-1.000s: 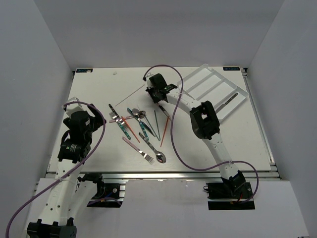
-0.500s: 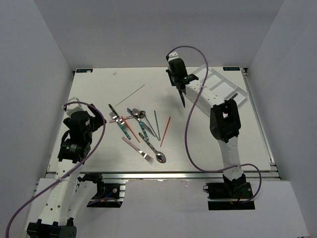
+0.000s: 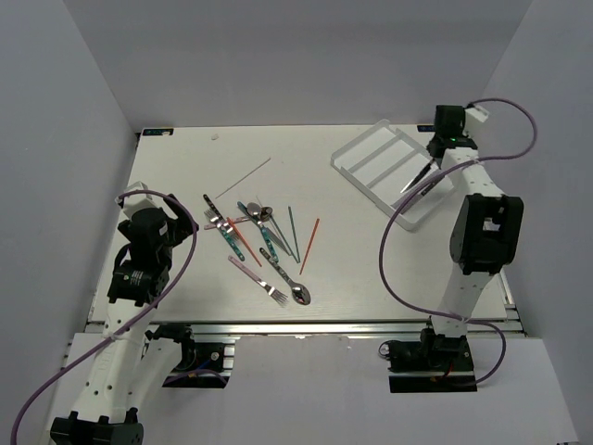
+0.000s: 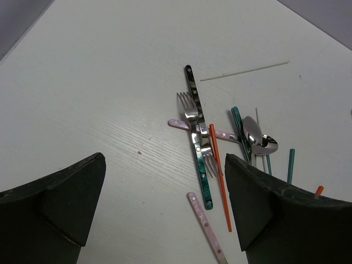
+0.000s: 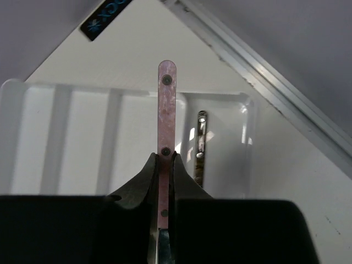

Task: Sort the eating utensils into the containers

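Note:
Several utensils [image 3: 264, 236] with pink, teal and dark handles lie in a loose pile mid-table, together with an orange stick [image 3: 309, 243] and a thin white stick [image 3: 243, 178]. The clear divided tray [image 3: 371, 153] sits at the back right. My right gripper [image 3: 443, 146] is shut on a pink-handled utensil [image 5: 167, 104] and holds it over the tray [image 5: 82, 137]. A dark-handled utensil [image 5: 201, 148] lies in a tray compartment. My left gripper [image 4: 165, 159] is open and empty above the table left of the pile; a teal-handled fork [image 4: 198, 143] and a pink handle [image 4: 206, 225] lie before it.
A pink-handled fork [image 3: 259, 278] and a spoon [image 3: 300, 295] lie nearest the front edge. The table's metal rail [image 5: 258, 77] runs to the right of the tray. White walls close in on the left, back and right.
My right arm swung from the pile across the back of the table to the tray at the back right, carrying the pink-handled utensil. The left arm has not moved.

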You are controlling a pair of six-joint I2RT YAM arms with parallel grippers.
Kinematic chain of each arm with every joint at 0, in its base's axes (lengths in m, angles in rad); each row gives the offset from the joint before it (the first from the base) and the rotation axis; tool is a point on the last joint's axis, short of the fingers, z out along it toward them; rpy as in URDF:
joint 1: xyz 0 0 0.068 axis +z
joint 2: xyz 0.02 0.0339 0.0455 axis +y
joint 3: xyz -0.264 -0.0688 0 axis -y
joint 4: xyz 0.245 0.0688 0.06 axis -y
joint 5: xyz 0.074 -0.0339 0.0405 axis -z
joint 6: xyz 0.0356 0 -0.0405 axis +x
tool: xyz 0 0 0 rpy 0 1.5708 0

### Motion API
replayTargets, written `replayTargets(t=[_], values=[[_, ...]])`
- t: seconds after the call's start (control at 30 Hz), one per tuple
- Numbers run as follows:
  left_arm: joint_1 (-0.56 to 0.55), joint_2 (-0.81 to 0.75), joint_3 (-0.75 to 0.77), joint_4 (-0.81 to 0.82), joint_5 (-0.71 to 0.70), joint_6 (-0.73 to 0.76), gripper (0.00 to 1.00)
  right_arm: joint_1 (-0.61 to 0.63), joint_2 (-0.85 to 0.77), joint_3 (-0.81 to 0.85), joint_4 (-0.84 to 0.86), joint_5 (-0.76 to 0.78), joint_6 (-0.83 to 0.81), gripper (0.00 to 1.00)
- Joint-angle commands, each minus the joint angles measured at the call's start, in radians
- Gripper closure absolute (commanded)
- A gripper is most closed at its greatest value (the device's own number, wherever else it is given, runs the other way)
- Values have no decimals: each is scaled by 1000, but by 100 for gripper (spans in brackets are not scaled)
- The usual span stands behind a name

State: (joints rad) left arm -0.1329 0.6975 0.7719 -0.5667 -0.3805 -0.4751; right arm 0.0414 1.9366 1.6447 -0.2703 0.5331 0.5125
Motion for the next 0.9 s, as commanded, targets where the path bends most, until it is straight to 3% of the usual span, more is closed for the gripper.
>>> replayTargets(t=[0.0, 0.77, 0.87], values=[[0, -18, -2, 16, 8, 6, 2, -31, 11, 10, 31, -61, 123, 100], [-1, -13, -2, 16, 11, 7, 2, -120, 68, -157, 49, -96, 124, 100], [-1, -10, -2, 18, 11, 7, 2, -124, 73, -157, 55, -123, 118, 87]])
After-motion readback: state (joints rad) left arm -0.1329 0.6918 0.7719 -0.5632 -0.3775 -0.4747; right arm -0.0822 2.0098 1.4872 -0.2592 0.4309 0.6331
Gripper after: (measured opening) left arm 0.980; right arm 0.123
